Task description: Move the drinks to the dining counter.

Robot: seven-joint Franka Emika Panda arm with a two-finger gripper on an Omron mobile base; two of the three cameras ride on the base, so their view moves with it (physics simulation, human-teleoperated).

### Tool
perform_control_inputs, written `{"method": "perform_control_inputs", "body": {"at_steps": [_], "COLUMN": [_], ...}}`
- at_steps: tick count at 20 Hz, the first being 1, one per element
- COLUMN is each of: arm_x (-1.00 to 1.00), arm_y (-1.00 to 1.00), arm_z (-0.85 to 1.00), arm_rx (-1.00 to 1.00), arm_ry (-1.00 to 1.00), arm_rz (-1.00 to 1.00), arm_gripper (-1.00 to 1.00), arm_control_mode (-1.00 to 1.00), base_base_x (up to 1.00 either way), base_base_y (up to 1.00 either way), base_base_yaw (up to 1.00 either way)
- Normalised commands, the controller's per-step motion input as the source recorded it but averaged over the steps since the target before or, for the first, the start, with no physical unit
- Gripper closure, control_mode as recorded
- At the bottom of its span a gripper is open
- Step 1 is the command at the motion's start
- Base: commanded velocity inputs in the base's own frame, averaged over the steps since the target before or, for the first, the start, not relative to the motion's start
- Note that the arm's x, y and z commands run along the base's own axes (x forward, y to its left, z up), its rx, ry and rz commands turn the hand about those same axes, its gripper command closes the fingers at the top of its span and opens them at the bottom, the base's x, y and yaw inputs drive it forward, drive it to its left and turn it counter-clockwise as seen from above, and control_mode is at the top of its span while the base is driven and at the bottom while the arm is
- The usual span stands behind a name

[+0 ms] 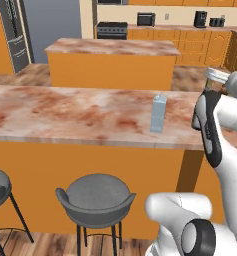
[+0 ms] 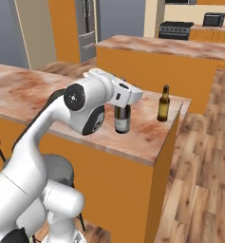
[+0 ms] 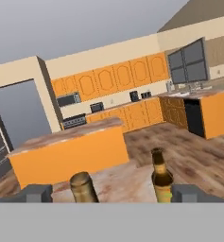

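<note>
**All three drinks on the dining counter; jaws open**

The gripper (image 3: pixel 111 194) stands with jaws spread wide, holding nothing. The wine bottle (image 2: pixel 122 118) stands upright between the fingers, near the counter (image 2: pixel 147 137) end edge. The beer bottle (image 2: pixel 164 104) stands upright closer to the far corner. The carton (image 1: pixel 158 114) stands upright mid-counter, nearer the stool (image 1: pixel 96 199) edge.

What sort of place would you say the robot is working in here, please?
Most likely a home kitchen with a breakfast bar: a long marble-topped dining counter with grey bar stools tucked under it, a free-standing island behind, and a black stove set among orange cabinets on the far wall.
</note>
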Motion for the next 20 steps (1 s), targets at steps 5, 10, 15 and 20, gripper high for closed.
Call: {"method": "perform_control_inputs", "body": {"at_steps": [5,10,15,20], "arm_x": [-0.76,-0.96,-1.0,-0.96], "arm_y": [0.0,0.1,0.23,0.39], "arm_z": [0.06,0.0,0.0,0.0], "arm_rx": [0.23,0.16,0.06,0.01], "arm_ry": [0.12,0.1,0.0,0.0], "arm_rz": [0.06,0.06,0.02,0.03], "arm_gripper": [-1.0,-1.0,-1.0,-1.0], "arm_control_mode": [-1.0,-1.0,-1.0,-1.0], "base_base_x": [0.0,0.0,0.0,0.0], "base_base_y": [0.0,0.0,0.0,0.0], "base_base_yaw": [0.0,0.0,0.0,0.0]}}
